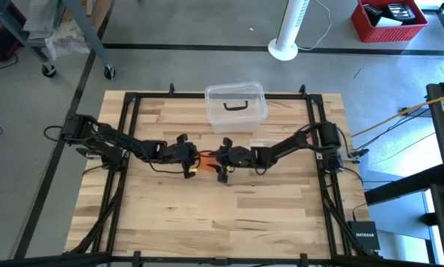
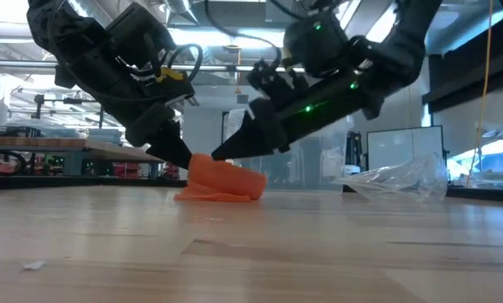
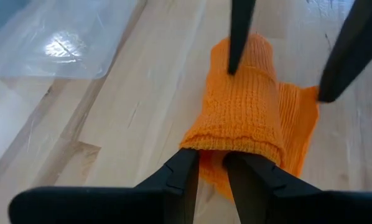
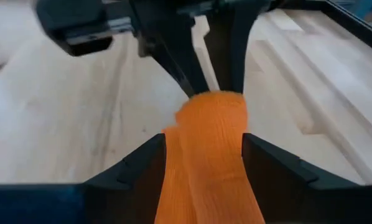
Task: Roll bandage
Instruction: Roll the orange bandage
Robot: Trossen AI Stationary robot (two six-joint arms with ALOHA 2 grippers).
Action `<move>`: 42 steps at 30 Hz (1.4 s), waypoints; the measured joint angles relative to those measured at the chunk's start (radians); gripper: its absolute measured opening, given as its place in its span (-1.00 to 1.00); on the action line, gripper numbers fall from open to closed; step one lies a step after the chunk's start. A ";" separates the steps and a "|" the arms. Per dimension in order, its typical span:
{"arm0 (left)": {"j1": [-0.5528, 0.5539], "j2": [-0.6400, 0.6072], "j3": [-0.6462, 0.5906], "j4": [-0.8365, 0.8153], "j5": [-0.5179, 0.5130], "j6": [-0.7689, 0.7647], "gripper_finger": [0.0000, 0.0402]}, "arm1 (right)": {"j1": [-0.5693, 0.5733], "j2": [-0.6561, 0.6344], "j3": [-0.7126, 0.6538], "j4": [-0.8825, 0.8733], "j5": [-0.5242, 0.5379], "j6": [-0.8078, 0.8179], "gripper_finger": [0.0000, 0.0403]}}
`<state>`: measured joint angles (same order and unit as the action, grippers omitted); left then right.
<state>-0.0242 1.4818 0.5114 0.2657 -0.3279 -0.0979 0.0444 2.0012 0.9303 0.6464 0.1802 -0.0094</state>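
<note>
The bright orange bandage [image 1: 207, 158] lies at the table's middle as a short, loosely rolled bundle [image 2: 226, 181] with a flat tail [image 3: 301, 121] beside it, resting on the wood. My left gripper [image 3: 212, 174] comes from the table's left and is shut on the bundle's end. My right gripper [image 4: 204, 168] comes from the table's right and is open. Its two fingers [image 3: 239, 37] stand wide apart over the bundle's other end, one above the roll and one past the tail's edge. My left gripper pinches the bundle's end that faces it [image 3: 212, 158] between its two fingers, which slant down from the table's left and lie along the bundle. The bundle rests on the table. My right gripper has one finger [image 3: 236, 59] down at the roll's top; I cannot tell whether it touches.
A clear plastic box with a black handle [image 1: 235, 104] stands at the table's far middle. A crumpled clear wrapper [image 2: 399, 181] lies on the table just behind the right gripper, and clear plastic also shows in the left wrist view [image 3: 55, 43]. Bare wood lies toward the near edge.
</note>
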 joint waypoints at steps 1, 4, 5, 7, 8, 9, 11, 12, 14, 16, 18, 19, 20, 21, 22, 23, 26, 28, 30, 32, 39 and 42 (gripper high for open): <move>0.000 0.000 0.000 -0.002 0.000 0.000 -0.63 | -0.002 0.010 0.002 0.003 0.000 -0.004 0.06; 0.000 0.000 0.000 -0.017 0.001 -0.002 -0.63 | -0.014 0.032 0.001 -0.002 -0.001 -0.022 0.06; 0.000 0.000 0.000 -0.026 0.001 -0.003 -0.63 | -0.016 0.036 0.001 -0.007 -0.001 -0.023 0.06; -0.002 0.000 0.000 -0.037 0.001 -0.008 -0.63 | -0.023 0.042 0.001 -0.014 0.004 -0.024 0.06; -0.002 -0.003 0.000 -0.045 0.001 -0.011 -0.63 | -0.027 0.043 0.001 -0.024 0.004 -0.024 0.06; -0.002 -0.007 0.000 -0.052 0.000 -0.016 -0.63 | -0.028 0.043 0.001 -0.034 0.010 -0.023 0.06; -0.002 -0.023 0.000 -0.058 0.001 -0.026 -0.63 | -0.032 0.044 0.000 -0.048 0.023 -0.023 0.06; -0.002 -0.036 0.000 -0.060 0.001 -0.031 -0.63 | -0.033 0.044 0.000 -0.055 0.030 -0.023 0.06; -0.002 -0.070 0.000 -0.083 0.002 -0.037 -0.63 | -0.033 0.044 0.000 -0.073 0.033 -0.023 0.06; -0.002 -0.106 0.000 -0.129 0.003 -0.058 -0.63 | -0.033 0.044 0.000 -0.090 0.038 -0.023 0.06; -0.002 -0.147 0.000 -0.169 0.003 -0.080 -0.63 | -0.033 0.044 0.000 -0.090 0.038 -0.021 0.06; -0.002 -0.164 0.000 -0.166 0.003 -0.087 -0.63 | -0.033 0.044 0.000 -0.086 0.037 -0.017 0.06; -0.002 -0.179 0.000 -0.155 0.002 -0.094 -0.63 | -0.033 0.044 0.000 -0.077 0.037 -0.013 0.06; -0.002 -0.190 0.000 -0.132 0.002 -0.098 -0.63 | -0.033 0.044 0.000 -0.069 0.037 -0.006 0.06; -0.002 -0.192 0.000 -0.094 0.002 -0.099 -0.63 | -0.032 0.044 0.000 -0.064 0.036 0.000 0.06; -0.002 -0.192 0.000 -0.051 0.002 -0.097 -0.63 | -0.032 0.044 0.000 -0.063 0.036 0.002 0.06; -0.002 -0.151 0.000 0.062 0.002 -0.073 -0.63 | -0.032 0.044 0.000 -0.064 0.036 0.004 0.06; -0.001 -0.102 0.000 0.110 0.002 -0.066 -0.63 | -0.031 0.044 0.000 -0.063 0.036 0.004 0.06; -0.001 -0.044 0.000 0.155 0.002 -0.067 -0.63 | -0.031 0.044 0.000 -0.063 0.036 0.004 0.06; -0.001 0.018 0.001 0.201 0.002 -0.075 -0.63 | -0.031 0.044 0.000 -0.061 0.036 0.005 0.06; -0.003 0.166 0.002 0.262 -0.002 -0.121 -0.63 | -0.014 0.018 -0.001 -0.063 0.034 0.005 0.06; -0.015 0.180 0.003 0.260 -0.009 -0.130 -0.63 | 0.015 -0.039 0.000 -0.073 0.047 0.007 0.06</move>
<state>-0.0390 1.6622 0.5140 0.5261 -0.3366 -0.2279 0.0594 1.9617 0.9307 0.5737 0.2273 -0.0020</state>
